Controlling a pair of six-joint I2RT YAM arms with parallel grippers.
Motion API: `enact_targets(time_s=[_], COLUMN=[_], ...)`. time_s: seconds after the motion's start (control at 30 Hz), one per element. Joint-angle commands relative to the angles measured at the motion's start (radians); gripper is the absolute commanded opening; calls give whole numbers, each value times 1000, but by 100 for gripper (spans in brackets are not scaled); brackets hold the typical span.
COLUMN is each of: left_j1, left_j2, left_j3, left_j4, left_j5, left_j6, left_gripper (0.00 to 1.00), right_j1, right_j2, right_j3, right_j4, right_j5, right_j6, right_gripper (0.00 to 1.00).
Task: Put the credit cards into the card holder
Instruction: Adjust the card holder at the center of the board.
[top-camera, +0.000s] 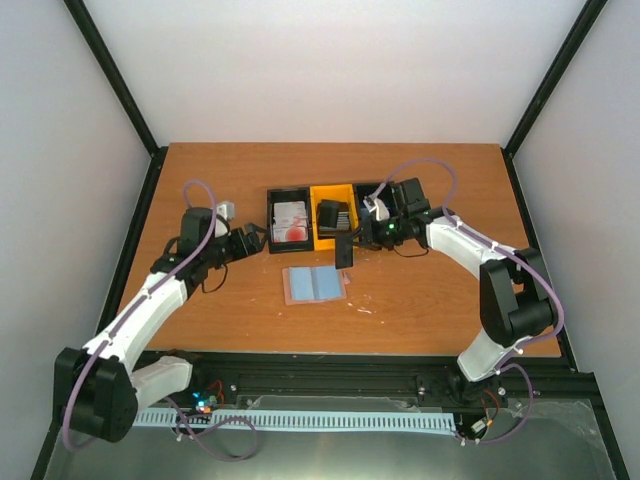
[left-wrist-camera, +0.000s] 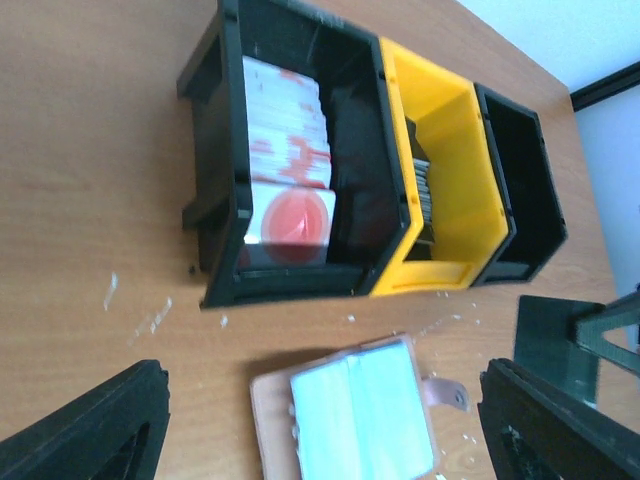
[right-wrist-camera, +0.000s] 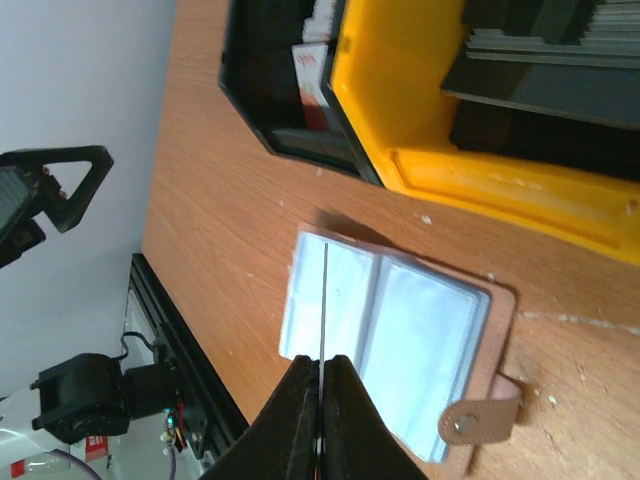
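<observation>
The right gripper (right-wrist-camera: 322, 368), fingers pressed together, pinches a thin dark card (right-wrist-camera: 324, 300) edge-on over the open tan card holder (right-wrist-camera: 420, 330) with glossy sleeves, while the left gripper (top-camera: 255, 240) stands spread and empty, red-blotched white cards (left-wrist-camera: 288, 150) stacked ahead of it.

Bare table (top-camera: 430, 315) lies open across the lower centre and lower right of the top view, below the card holder (top-camera: 315, 284); the left black bin (top-camera: 290, 191), yellow bin (top-camera: 333, 189) and right black bin (left-wrist-camera: 530, 190) wall off the centre in one row; the right gripper (top-camera: 349, 238), clamped on a dark card (top-camera: 345, 254), hangs over the card holder's right edge and narrows the gap there; the left gripper (top-camera: 260, 240), jaws wide, stands at centre left beside the left black bin.
</observation>
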Motion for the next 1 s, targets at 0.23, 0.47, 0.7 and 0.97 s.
enact_targets(time_s=[0.23,0.47,0.7,0.97], left_j1=[-41,-63,-74,-138], left_j2=[-109,-18,104,294], left_j3=[-159,-203,-183,-124], left_j4=[98,173,162,205], left_j5=[56,200,263,222], left_j6=[-121,-27,-11,-98], left_gripper=[85,85,78,57], right_j1=[25,26,85,112], right_j2=[-74,-82,33,135], right_j3=[-128,-142,-48,-8], right_j4=[45,85,47,90], right_j5=[55,41,-42,-25], right_j6=[50,53,0,37], right_gripper=[3,3,3,3])
